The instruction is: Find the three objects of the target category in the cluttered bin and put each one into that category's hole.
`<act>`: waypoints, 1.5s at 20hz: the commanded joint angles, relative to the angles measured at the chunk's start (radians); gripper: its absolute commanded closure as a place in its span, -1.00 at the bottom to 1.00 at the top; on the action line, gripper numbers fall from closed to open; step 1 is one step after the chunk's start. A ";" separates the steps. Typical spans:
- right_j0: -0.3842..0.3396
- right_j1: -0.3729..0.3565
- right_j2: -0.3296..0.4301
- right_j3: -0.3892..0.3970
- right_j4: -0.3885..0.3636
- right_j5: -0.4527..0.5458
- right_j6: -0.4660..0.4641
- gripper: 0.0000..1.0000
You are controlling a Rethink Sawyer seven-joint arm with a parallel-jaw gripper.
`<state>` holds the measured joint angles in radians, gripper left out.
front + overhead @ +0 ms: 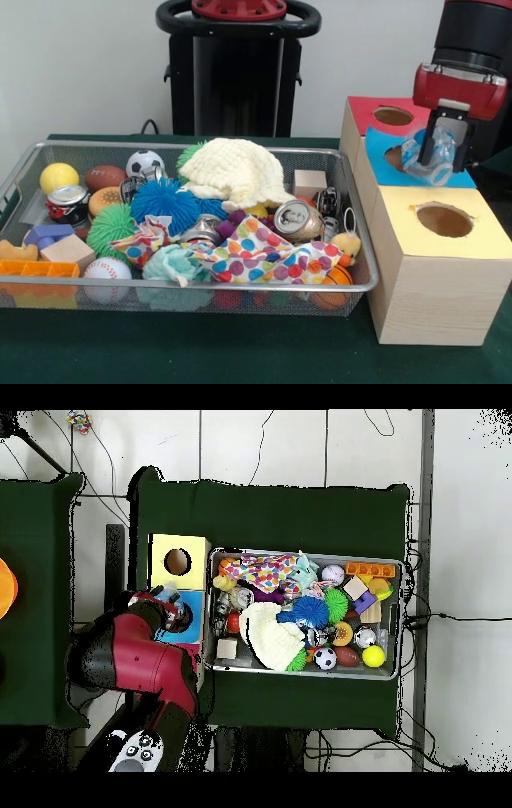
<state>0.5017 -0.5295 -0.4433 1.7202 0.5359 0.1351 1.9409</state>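
**Robot holds a crushed plastic bottle over the blue-topped box**

A red and black robot arm comes down at the right of the front view. Its gripper (438,152) is clamped on a crumpled clear plastic bottle (430,157), which hangs over the blue box (456,178), off to the side of its hole. The bottle looks thin, see-through and dented, with a bluish tint, so it is probably light and springy.

Three wooden boxes stand in a row to the right of the bin: a red-topped box (366,112) farthest away, the blue one in the middle, and a yellow-topped box (480,232) nearest. Each has a round hole in its lid.

To the left, a wire mesh bin (200,286) is packed with clutter: a cream knitted hat (234,171), a blue spiky ball (164,203), a dented drinks can (298,220), a spotted cloth (260,258), a baseball (106,269) and a soccer ball (145,162).

The step in hand seems to be the drop. It would go best with the bottle centred over the hole and lowered partway in before letting go, since a crumpled edge could catch on the rim.
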 commanded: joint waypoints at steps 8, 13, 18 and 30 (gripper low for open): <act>0.007 0.051 0.075 0.106 0.054 -0.015 0.287 1.00; -0.022 0.032 0.104 0.118 0.039 -0.032 0.267 -1.00; -0.038 0.024 0.116 0.118 0.027 -0.036 0.250 -1.00; -0.100 -0.009 0.178 0.134 -0.022 -0.072 0.200 -1.00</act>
<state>0.4421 -0.5384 -0.4063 1.7899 0.5539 0.1151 1.9673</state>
